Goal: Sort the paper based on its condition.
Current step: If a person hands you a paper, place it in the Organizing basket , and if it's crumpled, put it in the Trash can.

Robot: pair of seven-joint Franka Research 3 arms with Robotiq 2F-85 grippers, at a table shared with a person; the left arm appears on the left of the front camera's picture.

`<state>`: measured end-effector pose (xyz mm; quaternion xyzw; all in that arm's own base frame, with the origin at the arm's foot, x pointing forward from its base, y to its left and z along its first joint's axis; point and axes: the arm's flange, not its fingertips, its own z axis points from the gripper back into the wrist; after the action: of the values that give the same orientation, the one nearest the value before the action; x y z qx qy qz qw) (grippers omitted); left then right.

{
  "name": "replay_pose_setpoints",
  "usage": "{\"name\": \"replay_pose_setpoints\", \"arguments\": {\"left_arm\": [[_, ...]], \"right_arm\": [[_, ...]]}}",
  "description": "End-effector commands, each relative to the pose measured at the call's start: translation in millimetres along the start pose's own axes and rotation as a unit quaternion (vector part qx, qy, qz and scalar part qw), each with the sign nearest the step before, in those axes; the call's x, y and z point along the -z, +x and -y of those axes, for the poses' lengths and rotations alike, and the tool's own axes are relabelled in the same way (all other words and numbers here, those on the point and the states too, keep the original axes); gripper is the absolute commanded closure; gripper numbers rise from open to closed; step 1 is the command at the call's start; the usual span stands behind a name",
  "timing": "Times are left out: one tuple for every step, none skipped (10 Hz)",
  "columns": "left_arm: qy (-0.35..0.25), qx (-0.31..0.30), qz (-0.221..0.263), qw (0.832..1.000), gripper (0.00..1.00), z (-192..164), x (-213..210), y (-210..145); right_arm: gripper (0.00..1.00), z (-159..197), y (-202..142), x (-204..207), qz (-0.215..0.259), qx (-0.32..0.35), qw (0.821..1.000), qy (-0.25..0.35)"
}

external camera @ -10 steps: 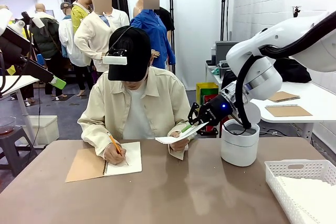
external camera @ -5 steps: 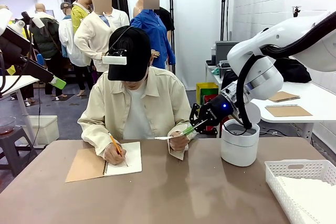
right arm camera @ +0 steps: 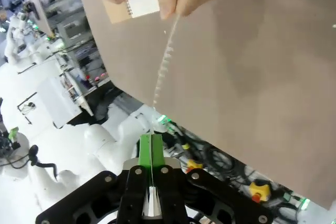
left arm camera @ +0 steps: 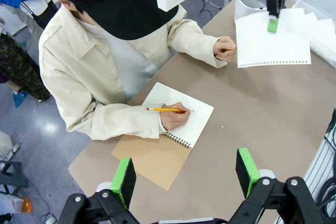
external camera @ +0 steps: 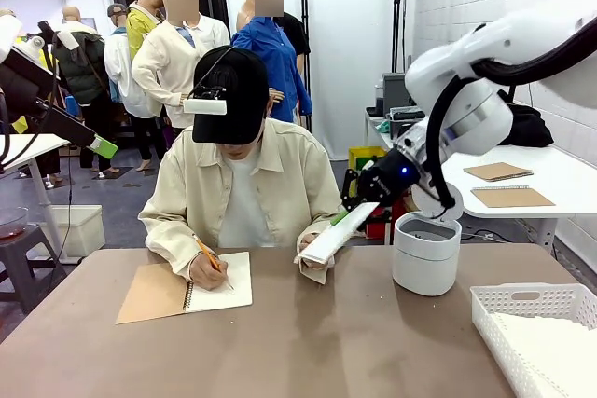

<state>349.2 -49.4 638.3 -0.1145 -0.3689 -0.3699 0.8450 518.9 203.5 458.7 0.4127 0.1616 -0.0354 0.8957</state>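
Paper [external camera: 340, 232]: one sheet, held above the worktop [external camera: 308, 342], far side, beside the person's hand [external camera: 312, 251].
Right pincer [external camera: 341, 218]: mine, clamped on that sheet's edge.
Left pincer [left arm camera: 185, 174]: mine, jaws apart, holding nothing.
Around: notebook [external camera: 185, 288], white bin [external camera: 426, 253], basket [external camera: 536, 328].
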Motion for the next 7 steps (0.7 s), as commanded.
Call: {"name": "replay_pose_setpoints", "arguments": {"left_arm": [[0.000, -0.001, 0.000, 1.000, 0.00, 0, 0, 0], [0.000, -0.001, 0.000, 1.000, 0.00, 0, 0, 0], [0.000, -0.001, 0.000, 1.000, 0.00, 0, 0, 0], [0.000, -0.001, 0.000, 1.000, 0.00, 0, 0, 0], [0.000, -0.001, 0.000, 1.000, 0.00, 0, 0, 0], [0.000, -0.001, 0.000, 1.000, 0.00, 0, 0, 0], [0.000, -0.001, 0.000, 1.000, 0.00, 0, 0, 0]], "right_arm": [[1.00, -10, -31, -20, 0.026, -0.068, 0.997, -0.030], [1.00, -15, -43, -33, 0.031, -0.083, 0.995, -0.039], [1.00, -19, -56, -45, 0.051, -0.102, 0.992, -0.061], [1.00, -21, -68, -58, 0.082, -0.122, 0.986, -0.082], [1.00, -20, -83, -72, 0.126, -0.159, 0.973, -0.112], [1.00, -16, -101, -87, 0.176, -0.201, 0.953, -0.142], [1.00, -8, -111, -99, 0.196, -0.211, 0.941, -0.176]]}}
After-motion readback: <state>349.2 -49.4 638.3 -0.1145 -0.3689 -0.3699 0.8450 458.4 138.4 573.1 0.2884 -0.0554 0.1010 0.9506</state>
